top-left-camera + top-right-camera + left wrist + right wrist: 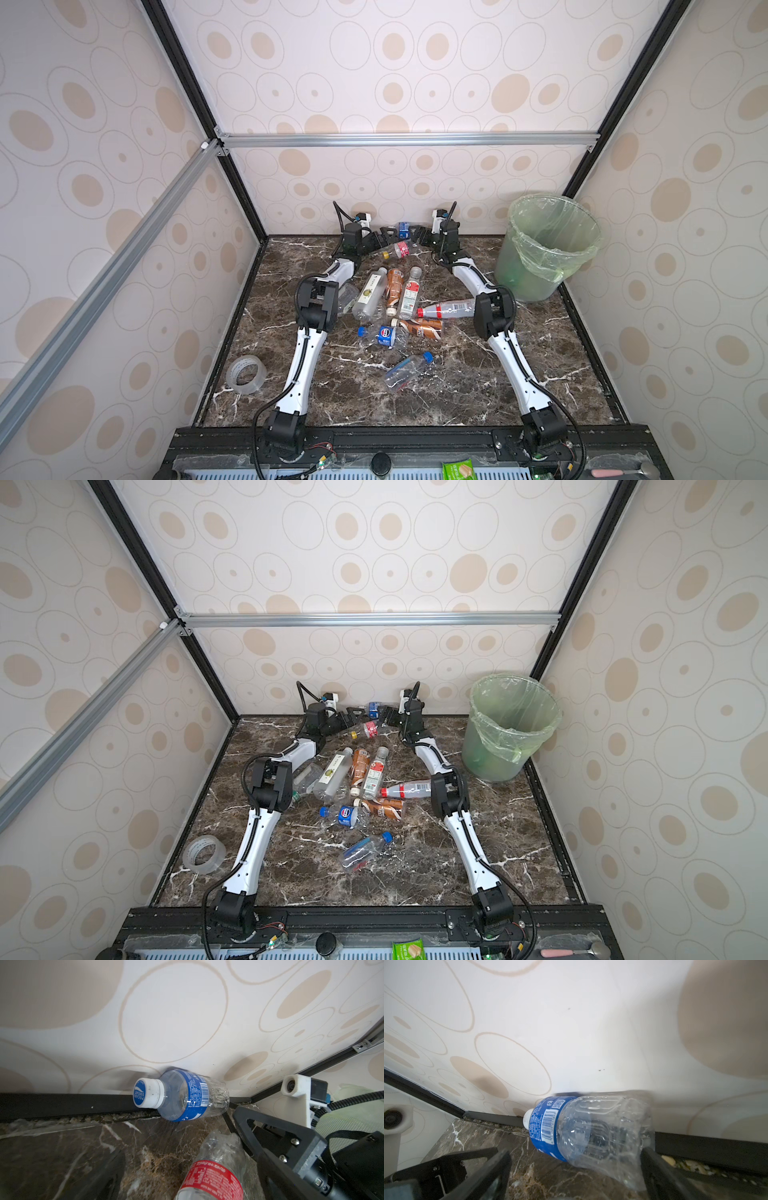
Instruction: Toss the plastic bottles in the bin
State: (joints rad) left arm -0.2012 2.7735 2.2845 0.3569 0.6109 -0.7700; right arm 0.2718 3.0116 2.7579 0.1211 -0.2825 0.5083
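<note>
Both grippers reach to the back wall. A blue-labelled, white-capped plastic bottle [403, 228] [182, 1095] [587, 1132] lies against the wall. My right gripper [417, 235] [574, 1178] is open, with that bottle's clear base between its fingers [652, 1167]. My left gripper [386, 240] [192, 1180] is open too, and a red-labelled bottle [397, 249] [214, 1172] lies on the table below its jaws. Several more bottles [395, 307] are piled mid-table. The bin [548, 245] [509, 725], lined with a green bag, stands back right.
A clear roll of tape [246, 374] lies at the table's left edge. A blue-capped bottle [407, 372] lies apart in front of the pile. The right gripper's finger [259, 1126] is close beside the left one. Walls enclose three sides of the marble table [478, 395].
</note>
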